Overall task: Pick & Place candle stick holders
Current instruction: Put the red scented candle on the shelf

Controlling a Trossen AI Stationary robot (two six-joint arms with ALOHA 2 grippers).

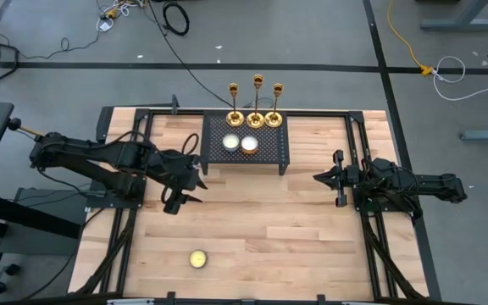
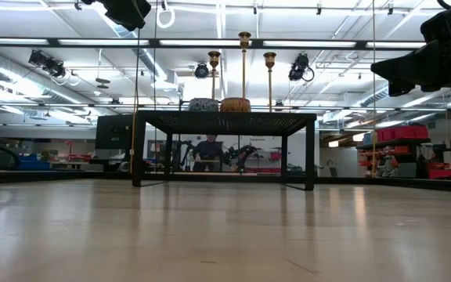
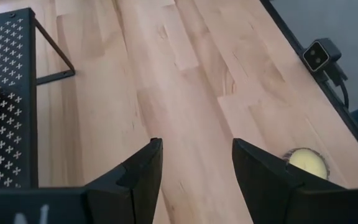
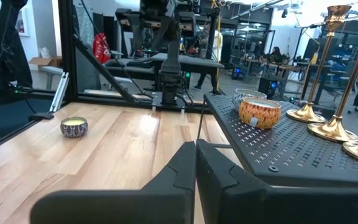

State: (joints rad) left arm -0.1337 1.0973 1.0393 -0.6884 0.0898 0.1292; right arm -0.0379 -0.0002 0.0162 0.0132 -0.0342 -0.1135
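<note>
Three gold candle stick holders (image 1: pixel 255 117) stand upright in a row on their round bases, along the far edge of a black mesh rack (image 1: pixel 244 159). They also show in the low view (image 2: pixel 244 63) and the right wrist view (image 4: pixel 333 127). My left gripper (image 1: pixel 176 200) hangs open above bare table, left of the rack's near left corner and slanting down; nothing is between its fingers (image 3: pixel 196 152). My right gripper (image 1: pixel 318 178) is shut and level at the table's right side, pointing toward the rack (image 4: pixel 195 149).
Two candle tins (image 1: pixel 240 143) sit on the rack in front of the holders. A small yellow candle tin (image 1: pixel 197 258) lies on the wood near the front edge, also seen in the left wrist view (image 3: pixel 307 163). Bare tabletop lies between the rack and the front edge.
</note>
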